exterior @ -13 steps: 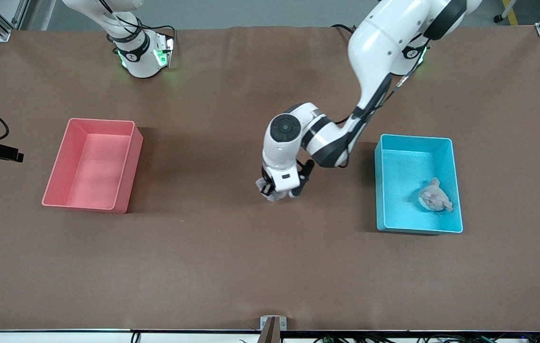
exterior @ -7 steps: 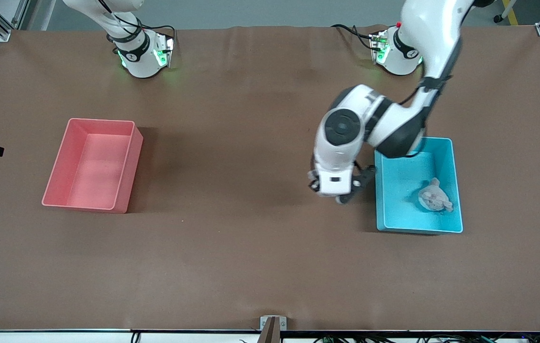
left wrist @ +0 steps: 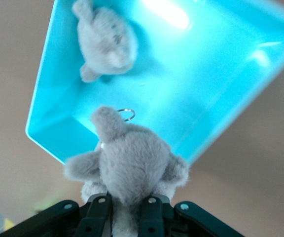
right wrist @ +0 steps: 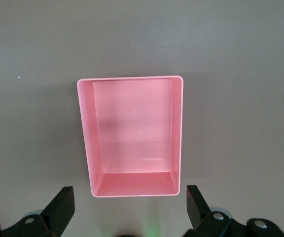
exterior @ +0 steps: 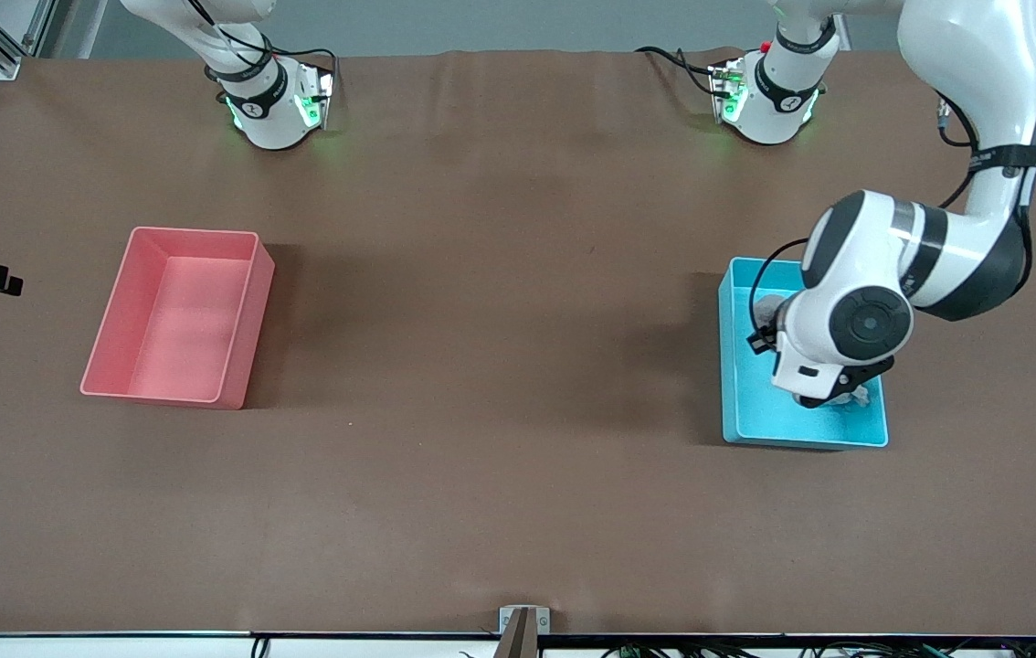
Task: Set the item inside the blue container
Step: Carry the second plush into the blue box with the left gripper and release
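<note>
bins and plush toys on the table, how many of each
Bins: 2, the blue container and the pink bin.
Grey plush toys: 2, one lying in the blue container, one held by the shut left gripper above that container.
Total: 4.

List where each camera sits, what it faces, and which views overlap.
Front: high across the table, facing both bases; left arm over the blue container.
Left wrist: looks down past the left gripper, shut on a grey plush toy, into the container, as front shows.
Right wrist: right gripper open above the pink bin.
</note>
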Action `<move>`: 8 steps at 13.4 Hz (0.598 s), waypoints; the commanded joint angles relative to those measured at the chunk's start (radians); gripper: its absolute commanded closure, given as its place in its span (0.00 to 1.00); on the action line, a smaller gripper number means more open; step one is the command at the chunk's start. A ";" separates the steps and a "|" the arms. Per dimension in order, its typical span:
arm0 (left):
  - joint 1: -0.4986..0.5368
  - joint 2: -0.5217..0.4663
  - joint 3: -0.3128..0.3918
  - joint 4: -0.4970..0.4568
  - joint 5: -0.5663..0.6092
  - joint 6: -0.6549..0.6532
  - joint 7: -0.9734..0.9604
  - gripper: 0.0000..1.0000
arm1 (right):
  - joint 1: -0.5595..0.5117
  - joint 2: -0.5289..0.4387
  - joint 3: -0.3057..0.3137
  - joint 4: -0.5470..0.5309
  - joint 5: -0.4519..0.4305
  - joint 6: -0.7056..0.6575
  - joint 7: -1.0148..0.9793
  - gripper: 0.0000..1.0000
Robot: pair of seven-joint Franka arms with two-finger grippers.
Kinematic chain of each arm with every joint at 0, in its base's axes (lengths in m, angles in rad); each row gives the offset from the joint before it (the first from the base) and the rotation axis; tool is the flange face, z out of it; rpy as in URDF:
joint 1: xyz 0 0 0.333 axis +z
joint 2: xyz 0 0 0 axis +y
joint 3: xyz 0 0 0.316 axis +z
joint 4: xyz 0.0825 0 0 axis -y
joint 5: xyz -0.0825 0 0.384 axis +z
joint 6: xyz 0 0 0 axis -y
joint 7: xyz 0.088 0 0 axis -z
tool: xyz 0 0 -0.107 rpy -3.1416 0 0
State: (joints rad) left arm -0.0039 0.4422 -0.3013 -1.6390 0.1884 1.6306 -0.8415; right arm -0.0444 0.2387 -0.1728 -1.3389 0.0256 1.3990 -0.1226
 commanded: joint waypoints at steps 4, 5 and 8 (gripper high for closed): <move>0.093 0.004 -0.015 -0.122 -0.114 0.063 0.010 0.00 | 0.021 -0.099 0.010 -0.075 0.010 -0.015 0.009 0.00; 0.093 0.003 -0.015 -0.117 -0.133 0.063 0.010 0.00 | 0.024 -0.114 0.010 -0.095 0.008 -0.015 0.009 0.00; 0.096 -0.042 -0.015 -0.089 -0.133 0.037 0.012 0.00 | 0.023 -0.168 0.010 -0.152 0.004 0.017 0.009 0.00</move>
State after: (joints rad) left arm 0.0872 0.4546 -0.3128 -1.7385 0.0725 1.6898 -0.8269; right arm -0.0233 0.1473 -0.1650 -1.4057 0.0266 1.3832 -0.1227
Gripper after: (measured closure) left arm 0.167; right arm 0.000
